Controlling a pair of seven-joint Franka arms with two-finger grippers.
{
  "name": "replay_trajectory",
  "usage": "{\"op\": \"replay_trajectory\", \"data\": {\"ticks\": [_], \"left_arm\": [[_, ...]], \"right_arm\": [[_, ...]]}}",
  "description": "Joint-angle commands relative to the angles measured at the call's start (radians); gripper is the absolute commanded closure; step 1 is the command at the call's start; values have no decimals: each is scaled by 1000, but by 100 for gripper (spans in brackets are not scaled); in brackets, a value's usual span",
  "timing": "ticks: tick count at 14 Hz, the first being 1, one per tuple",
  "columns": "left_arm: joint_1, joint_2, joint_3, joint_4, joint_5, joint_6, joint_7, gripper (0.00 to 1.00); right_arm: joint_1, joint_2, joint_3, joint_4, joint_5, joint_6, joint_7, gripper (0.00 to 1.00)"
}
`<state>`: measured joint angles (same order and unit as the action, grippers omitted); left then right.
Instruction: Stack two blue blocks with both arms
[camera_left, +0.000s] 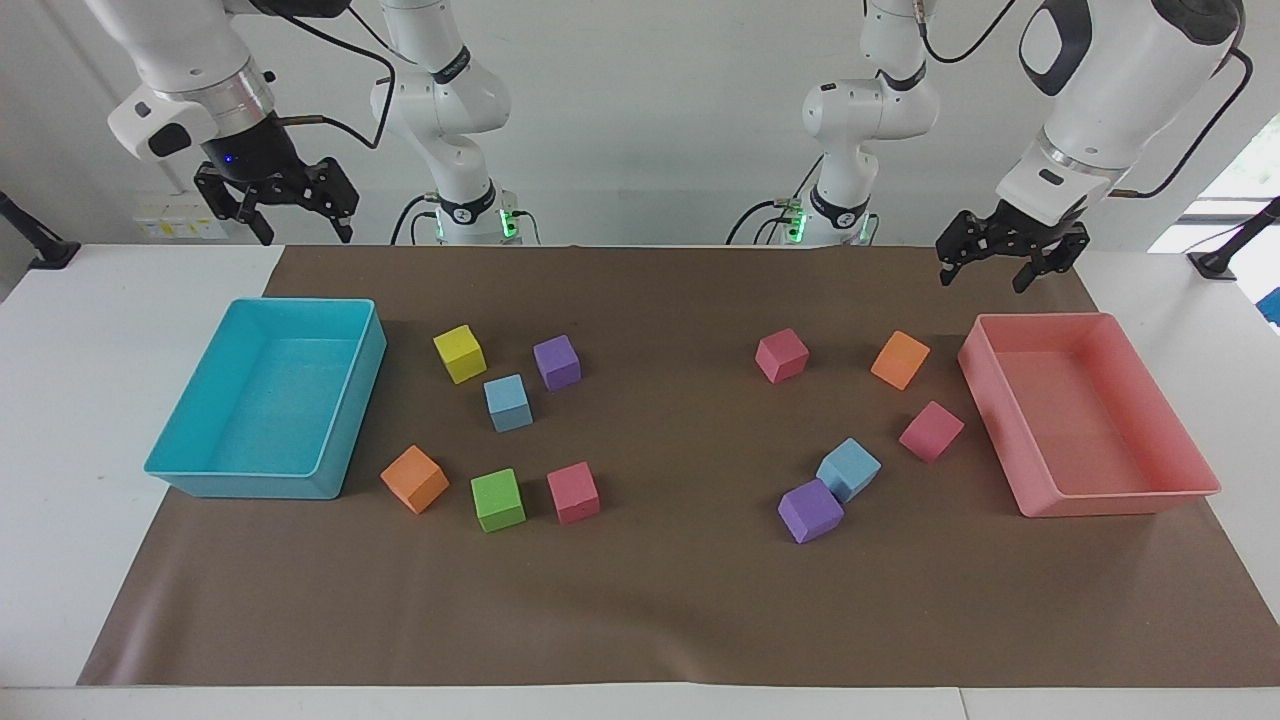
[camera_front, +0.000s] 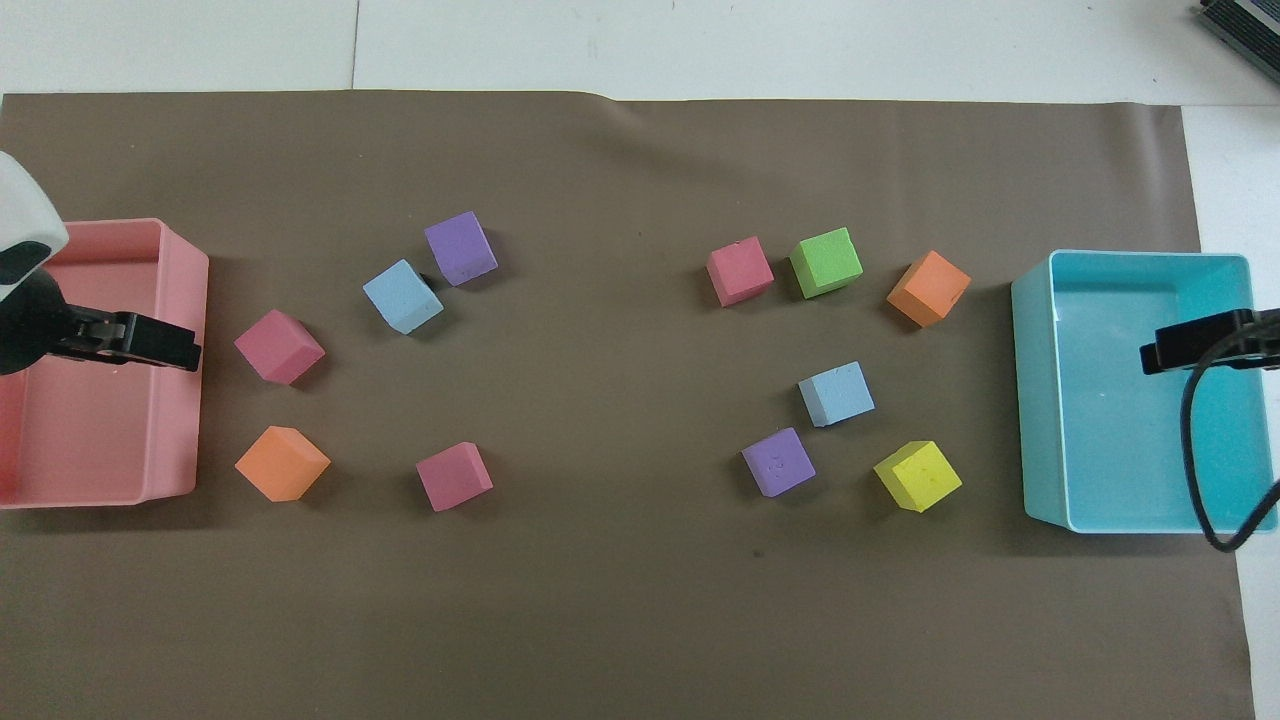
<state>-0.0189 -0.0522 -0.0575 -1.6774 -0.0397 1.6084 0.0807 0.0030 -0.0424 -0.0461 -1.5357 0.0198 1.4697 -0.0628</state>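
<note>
One blue block (camera_left: 508, 402) (camera_front: 836, 393) lies toward the right arm's end of the table, between a yellow cube (camera_left: 460, 353) and a purple cube (camera_left: 557, 362). The other blue block (camera_left: 849, 468) (camera_front: 402, 296) lies toward the left arm's end and is close to a purple cube (camera_left: 811, 510). My left gripper (camera_left: 982, 280) (camera_front: 165, 347) is open and empty, raised over the pink tray (camera_left: 1125, 497). My right gripper (camera_left: 308, 234) (camera_front: 1182, 348) is open and empty, raised over the turquoise tray (camera_left: 245, 485).
Other cubes lie on the brown mat (camera_left: 660, 600): orange (camera_left: 414, 479), green (camera_left: 498, 499) and pink (camera_left: 573, 492) by the first blue block; pink (camera_left: 781, 355), orange (camera_left: 900, 359) and pink (camera_left: 931, 431) by the second.
</note>
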Motion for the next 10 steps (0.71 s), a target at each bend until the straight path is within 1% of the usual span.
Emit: {"op": "replay_trajectory", "data": {"ticks": [1, 8, 10], "left_arm": [[11, -17, -1, -5, 14, -8, -1, 0], [10, -18, -1, -5, 14, -7, -2, 0], [10, -18, -1, -5, 14, -7, -2, 0]], "right_arm": [[40, -19, -39, -24, -12, 9, 11, 0], [43, -24, -44, -27, -17, 7, 8, 0], [54, -24, -41, -29, -46, 7, 6, 0]]}}
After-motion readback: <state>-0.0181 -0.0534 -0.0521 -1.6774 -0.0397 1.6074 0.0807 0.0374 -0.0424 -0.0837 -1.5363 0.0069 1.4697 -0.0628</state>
